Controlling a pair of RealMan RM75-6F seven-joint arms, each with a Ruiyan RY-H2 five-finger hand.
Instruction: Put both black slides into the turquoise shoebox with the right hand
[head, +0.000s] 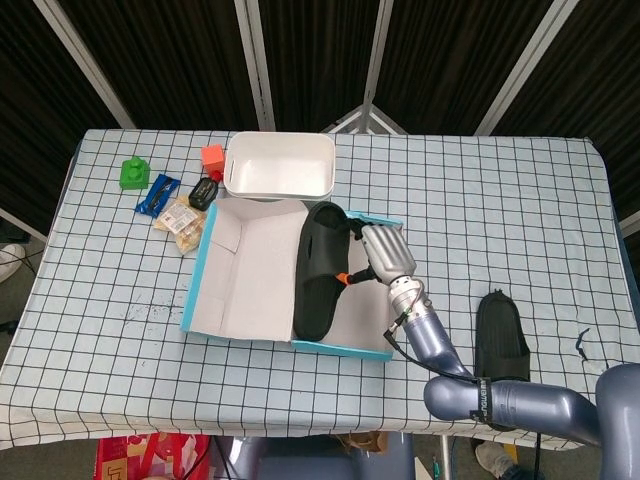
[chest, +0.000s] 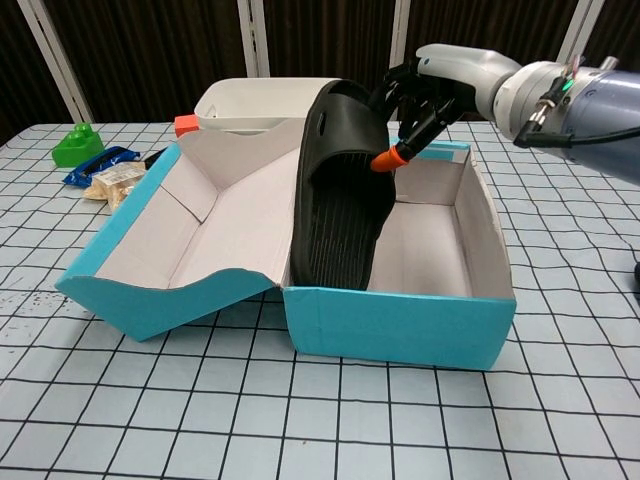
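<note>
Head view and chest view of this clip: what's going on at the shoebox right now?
The right robot hand grips one black slide by its strap end and holds it tilted, strap and footbed facing the chest camera, with its lower end down inside the open turquoise shoebox. It is not released or lying flat. The second black slide lies on the checked table, to the right of the box in the head view. The left robot hand is not in view.
</note>
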